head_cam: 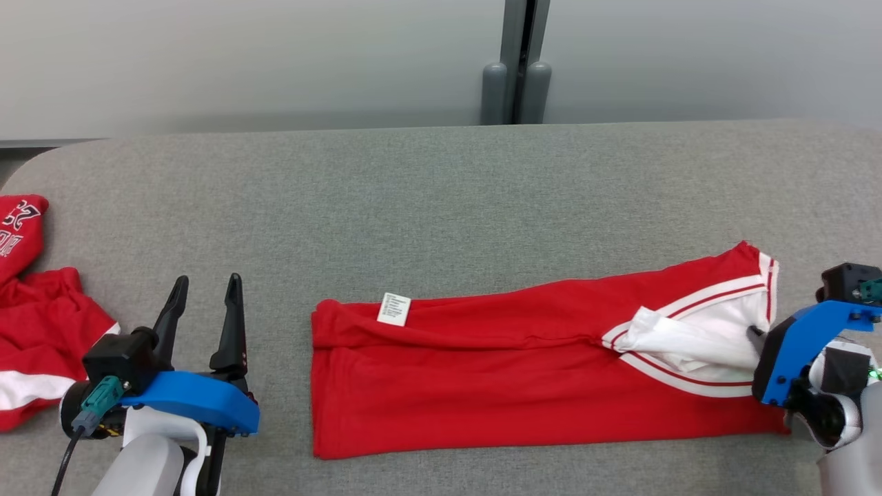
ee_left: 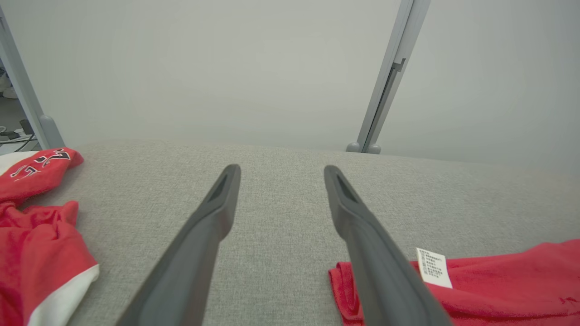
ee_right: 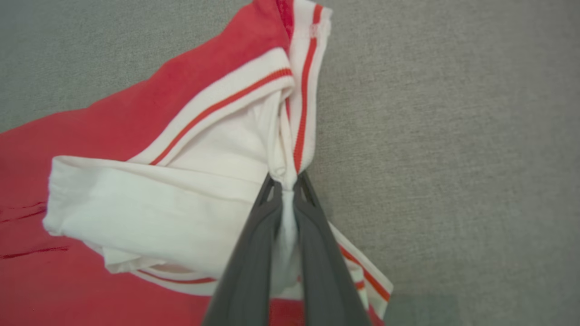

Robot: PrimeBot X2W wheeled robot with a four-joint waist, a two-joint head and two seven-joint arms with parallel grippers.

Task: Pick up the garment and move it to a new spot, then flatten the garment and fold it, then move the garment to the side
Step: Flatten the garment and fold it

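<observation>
Red garment lies stretched left to right; right gripper pinches its white-trimmed right end, left gripper, jaws wide, sits near the left end.

Tag on garment: print illegible; jersey lettering unreadable

The red jersey lies folded into a long flat band on the grey cloth table. In the head view its length runs from 9 o'clock to 3 o'clock, and it sits toward 5 o'clock of the tabletop. A white care label lies turned out at its 11 o'clock corner. The 3 o'clock end tilts up toward 2 o'clock — there red-striped trim and a bunched white panel show, with a pinch of that white cloth clamped in the right gripper.
</observation>
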